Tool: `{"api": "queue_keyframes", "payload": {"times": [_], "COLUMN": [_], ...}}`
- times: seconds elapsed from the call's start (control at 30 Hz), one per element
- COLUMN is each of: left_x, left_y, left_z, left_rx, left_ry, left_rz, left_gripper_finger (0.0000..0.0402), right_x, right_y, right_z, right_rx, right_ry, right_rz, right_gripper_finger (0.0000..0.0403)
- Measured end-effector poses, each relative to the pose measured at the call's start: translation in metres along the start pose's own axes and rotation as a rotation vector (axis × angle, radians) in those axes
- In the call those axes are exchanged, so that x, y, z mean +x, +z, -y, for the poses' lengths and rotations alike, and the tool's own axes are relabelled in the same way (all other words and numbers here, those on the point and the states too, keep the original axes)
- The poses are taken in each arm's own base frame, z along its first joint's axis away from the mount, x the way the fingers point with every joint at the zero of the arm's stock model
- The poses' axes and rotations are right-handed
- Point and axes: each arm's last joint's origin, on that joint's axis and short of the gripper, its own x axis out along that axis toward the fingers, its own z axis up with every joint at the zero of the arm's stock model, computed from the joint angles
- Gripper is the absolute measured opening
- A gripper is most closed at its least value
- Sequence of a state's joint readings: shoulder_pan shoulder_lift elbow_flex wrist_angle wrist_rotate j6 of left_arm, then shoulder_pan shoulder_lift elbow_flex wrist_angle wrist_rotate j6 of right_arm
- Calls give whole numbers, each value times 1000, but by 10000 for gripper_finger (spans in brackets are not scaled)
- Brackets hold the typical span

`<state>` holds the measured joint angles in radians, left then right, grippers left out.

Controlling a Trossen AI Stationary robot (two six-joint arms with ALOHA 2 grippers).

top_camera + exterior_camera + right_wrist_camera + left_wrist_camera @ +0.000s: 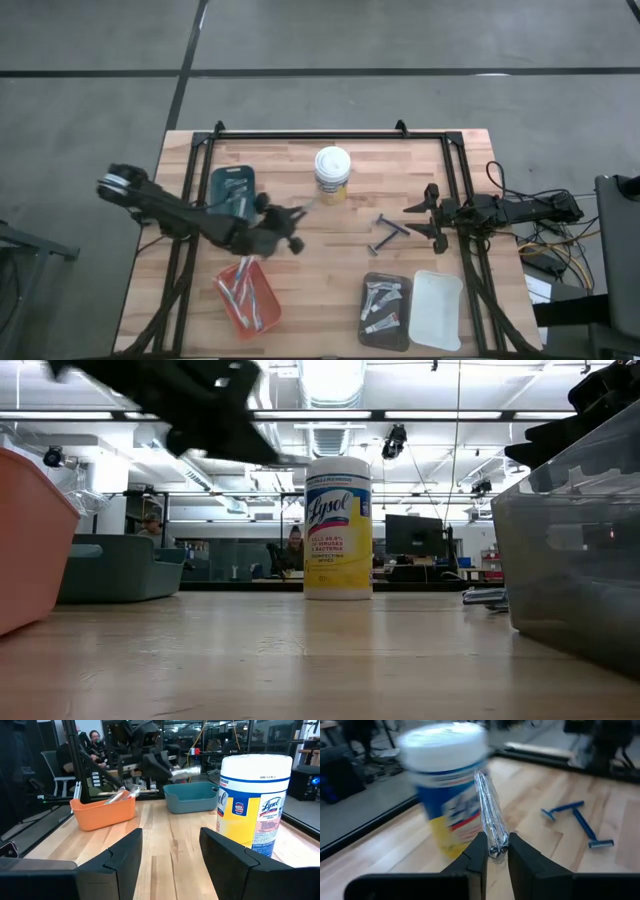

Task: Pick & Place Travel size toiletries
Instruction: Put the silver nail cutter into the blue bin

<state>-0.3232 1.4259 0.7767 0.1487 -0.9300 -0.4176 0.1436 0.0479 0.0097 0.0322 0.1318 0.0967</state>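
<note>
My left gripper [299, 216] hovers above mid-table, between the teal tray [232, 190] and the white-lidded tub [333, 173]. It is shut on a slim item in clear crinkly wrap [489, 805], a toothbrush as it seems. More wrapped ones lie in the orange tray [247, 297]. Two dark-blue razors [390, 231] [577, 815] lie flat on the wood. Small silvery tubes [381, 305] lie in the dark tray. My right gripper [426, 214] waits open near the table's right edge, beside the razors. My left gripper pinches the wrapped item by one end [495, 847] between its two fingers [479, 852]. The item lies along the fingers and sticks out past their tips toward the tub. It is lifted clear of the table, as the right wrist view shows [186, 770].
The tub [447, 785] stands upright just beyond the held item. A white tray [437, 308] sits by the dark one at the near right. A black frame rail [330, 134] runs along the far edge. Bare wood lies between the trays. People sit in the room behind [95, 742].
</note>
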Motion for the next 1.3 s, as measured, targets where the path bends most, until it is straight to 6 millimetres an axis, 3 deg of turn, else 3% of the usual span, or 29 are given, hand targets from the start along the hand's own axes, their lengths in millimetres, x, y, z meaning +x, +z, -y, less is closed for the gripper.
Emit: {"api": "queue_keyframes", "payload": {"times": [0.2, 0.47, 0.7, 0.9, 1.07, 1.3], "left_x": [-36, -52, -70, -89, -101, -104], "left_y": [-20, -28, -19, -5, -5, -7], "left_z": [-33, -71, -104, -130, -145, -148], "left_rx": [-110, -120, 37, 71, 222, 175], "left_ry": [72, 100, 126, 109, 69, 46], "left_rz": [75, 77, 6, -119, -296, -384], "left_gripper_finger": [57, 60, 60, 61, 61, 62], "right_x": [0, 0, 0, 0, 0, 0], "right_y": [0, 0, 0, 0, 0, 0], "right_z": [0, 0, 0, 0, 0, 0], "right_rx": [0, 0, 0, 0, 0, 0], "right_ry": [0, 0, 0, 0, 0, 0], "right_rz": [0, 0, 0, 0, 0, 0], "right_gripper_finger": [196, 196, 196, 196, 196, 196]}}
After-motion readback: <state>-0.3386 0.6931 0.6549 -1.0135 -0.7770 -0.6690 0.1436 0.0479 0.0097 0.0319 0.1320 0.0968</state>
